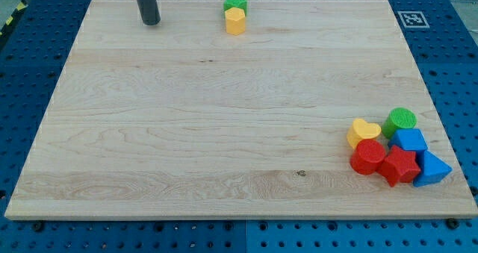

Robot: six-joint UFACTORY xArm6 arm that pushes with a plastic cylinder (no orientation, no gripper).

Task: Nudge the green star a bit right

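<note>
Up at the surface's (224, 119) top edge the green star (234, 2) sits touching a yellow block (235, 21) just below it, while my tip (151, 22), a bare rod with no jaws, stands well off to the view's left.

Dark rod (148, 3): upper length cut off by the view's top edge; my tip (151, 22) shows.
Green star block (235, 2): lower part hidden behind the yellow hexagonal block (235, 21) touching it.
Blue blocks (410, 140), right of the red cluster: partly hidden; exact shapes unclear.
Black-and-white printed tag (411, 19), on the blue surface just right of the wooden board (224, 119): pattern too small to read.
</note>
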